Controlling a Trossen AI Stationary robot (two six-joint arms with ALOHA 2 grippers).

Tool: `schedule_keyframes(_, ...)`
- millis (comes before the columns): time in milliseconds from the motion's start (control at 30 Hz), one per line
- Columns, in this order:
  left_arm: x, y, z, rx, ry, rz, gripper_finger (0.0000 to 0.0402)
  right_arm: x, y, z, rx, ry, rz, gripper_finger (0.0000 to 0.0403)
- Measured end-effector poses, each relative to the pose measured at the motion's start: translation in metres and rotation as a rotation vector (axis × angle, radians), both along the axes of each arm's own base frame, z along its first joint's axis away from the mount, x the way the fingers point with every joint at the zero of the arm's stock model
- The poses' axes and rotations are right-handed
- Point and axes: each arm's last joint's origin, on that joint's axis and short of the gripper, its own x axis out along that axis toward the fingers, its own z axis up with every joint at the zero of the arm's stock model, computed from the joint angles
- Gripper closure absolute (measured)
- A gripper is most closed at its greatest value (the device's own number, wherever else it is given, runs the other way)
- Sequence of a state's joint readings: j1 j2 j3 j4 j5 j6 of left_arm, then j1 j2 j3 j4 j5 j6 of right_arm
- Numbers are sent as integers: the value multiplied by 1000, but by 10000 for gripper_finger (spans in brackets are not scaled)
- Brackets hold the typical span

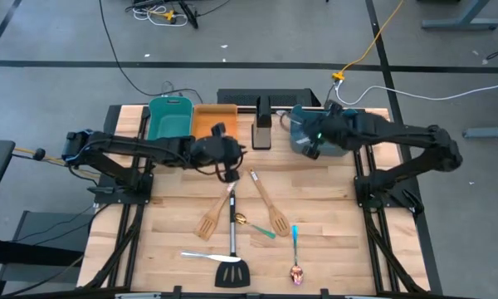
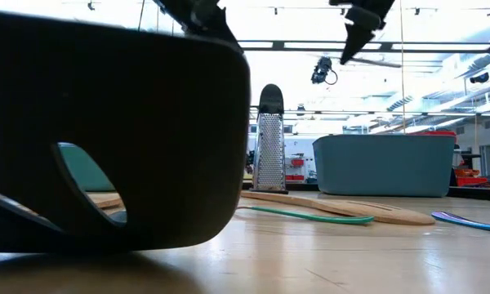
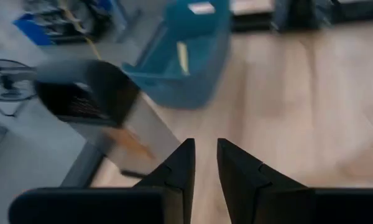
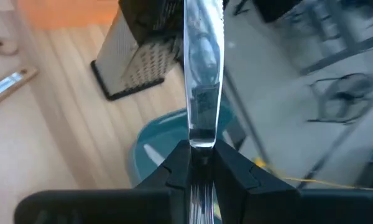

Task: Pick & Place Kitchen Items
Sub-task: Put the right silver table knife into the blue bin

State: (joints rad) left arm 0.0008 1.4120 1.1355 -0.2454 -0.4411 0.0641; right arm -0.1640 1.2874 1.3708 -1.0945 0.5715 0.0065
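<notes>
Right end effector [image 4: 198, 163] over blue bin [image 1: 311, 137] at table's [image 1: 332, 224] far edge, fingers pinching silver knife [image 4: 202, 74]; blade runs straight out past fingertips, long axis in line with them. Grater [image 1: 262, 131] stands just beside bin. Left end effector [image 3: 203, 163] hangs near table centre, close to orange bin [image 1: 212, 120], fingers slightly parted, holding nothing. On table nearer front: two wooden spatulas [image 1: 268, 209] slanting in V, black turner [image 1: 232, 264] handle pointing toward bins, green spoon [image 1: 260, 229], blue spoon [image 1: 295, 241].

Bright overhead light; left wrist view blurred, low view's foreground unfocused.
</notes>
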Motion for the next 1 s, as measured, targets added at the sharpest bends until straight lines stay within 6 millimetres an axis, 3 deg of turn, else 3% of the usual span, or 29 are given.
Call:
schedule_keyframes(133,0,10,1,-4,-19,36,328,-24,-25,4,36,-13,-108,354)
schedule_keyframes(267,0,18,1,-14,-25,67,328,-40,-36,12,102,-69,-127,354)
schedule_keyframes(667,-3,39,0,-29,-32,144,328,-55,-70,4,120,50,-200,354)
schedule_keyframes(833,-3,39,0,-41,-39,151,328,-52,-86,-7,107,125,-192,354)
schedule_keyframes(1000,-3,39,0,-41,-38,150,328,-57,-97,-38,163,181,-203,354)
